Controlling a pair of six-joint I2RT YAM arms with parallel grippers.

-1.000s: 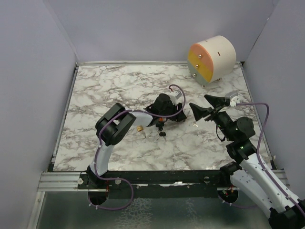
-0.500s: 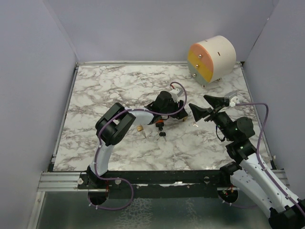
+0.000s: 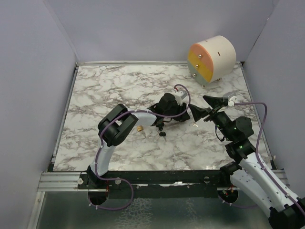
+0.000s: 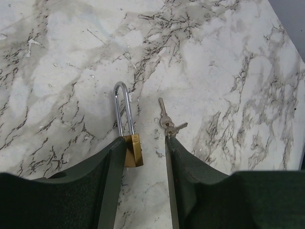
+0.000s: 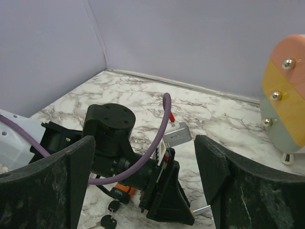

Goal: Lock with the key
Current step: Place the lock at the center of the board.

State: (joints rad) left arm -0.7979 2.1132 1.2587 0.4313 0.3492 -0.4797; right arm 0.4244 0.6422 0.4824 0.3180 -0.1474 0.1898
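Observation:
A brass padlock (image 4: 133, 150) with a long silver shackle (image 4: 122, 109) lies flat on the marble. A small bunch of silver keys (image 4: 167, 125) lies just right of it. My left gripper (image 4: 144, 140) is open, low over the table. Its left finger covers part of the lock body and its right fingertip touches the key ring end. In the top view the left gripper (image 3: 185, 114) sits mid-table with the padlock (image 3: 195, 125) just beyond it. My right gripper (image 3: 205, 107) is open and empty, hovering to the right of the left gripper. The shackle end (image 5: 202, 210) shows just past the left fingertips.
An orange key fob (image 5: 116, 193) with black keys (image 5: 109, 214) lies under the left arm. A small brass piece (image 3: 139, 128) lies near the left elbow. A drum with a pink, yellow and grey face (image 3: 212, 59) stands at the back right. Purple walls enclose the table.
My left gripper has slid to the right, closer to the padlock and the right gripper. The right gripper has shifted slightly. Padlock and keys lie still.

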